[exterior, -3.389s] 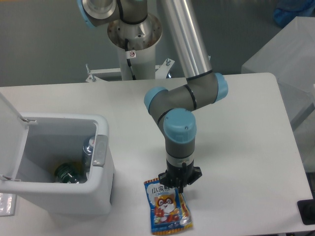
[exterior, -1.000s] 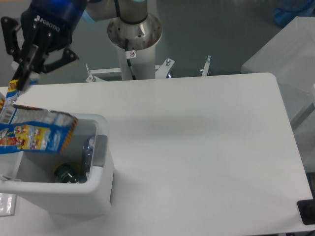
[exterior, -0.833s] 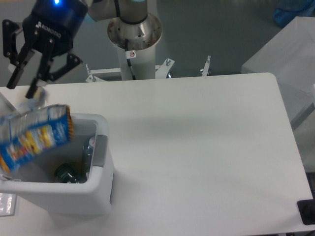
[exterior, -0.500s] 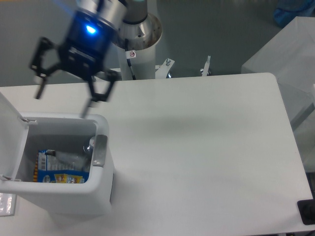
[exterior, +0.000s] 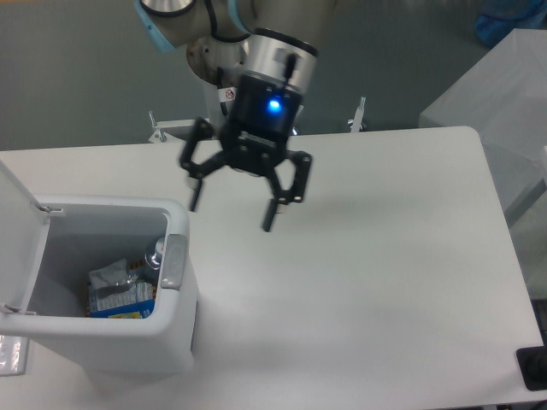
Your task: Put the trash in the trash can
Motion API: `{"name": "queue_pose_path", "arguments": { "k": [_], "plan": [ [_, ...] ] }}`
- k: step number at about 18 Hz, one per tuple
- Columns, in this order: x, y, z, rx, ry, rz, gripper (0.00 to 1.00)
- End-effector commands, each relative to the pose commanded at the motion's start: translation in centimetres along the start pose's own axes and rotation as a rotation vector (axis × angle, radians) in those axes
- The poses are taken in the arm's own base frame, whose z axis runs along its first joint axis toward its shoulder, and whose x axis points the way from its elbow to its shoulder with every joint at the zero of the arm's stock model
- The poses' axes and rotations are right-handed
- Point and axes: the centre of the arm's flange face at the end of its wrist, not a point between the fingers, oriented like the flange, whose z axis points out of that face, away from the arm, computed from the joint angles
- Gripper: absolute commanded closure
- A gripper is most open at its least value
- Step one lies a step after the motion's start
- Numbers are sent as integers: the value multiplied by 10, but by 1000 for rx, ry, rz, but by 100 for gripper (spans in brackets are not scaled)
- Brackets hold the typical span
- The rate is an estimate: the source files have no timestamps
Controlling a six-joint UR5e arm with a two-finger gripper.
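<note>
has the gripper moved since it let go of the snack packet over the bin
Yes. The gripper, open and empty, has swung right, off the trash can and out over the table.

The trash can (exterior: 111, 342) with its raised lid (exterior: 15, 231) blocks the worktop's (exterior: 385, 282) 9 o'clock side; its mouth is open from above.

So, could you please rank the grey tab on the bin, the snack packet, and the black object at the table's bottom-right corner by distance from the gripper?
1. Grey tab, on the bin's rim, below-left of the open gripper.
2. Snack packet, inside the bin, farther left and lower.
3. Black object, far right corner.
</note>
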Motion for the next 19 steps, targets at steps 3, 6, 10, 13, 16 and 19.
{"name": "queue_pose_path", "arguments": {
  "k": [3,6,10,13,16,19],
  "plan": [
    [-10,15,-8,-97,-185,54,0],
    [-18,33,-1,-286,-220,121,0],
    [-13,29,-16,-539,-149,361,0],
    [-22,35,-12,-670,-111,483,0],
    [-25,24,-4,-726,-148,546,0],
    [-32,21,-1,-761,-164,552,0]
  ]
}}
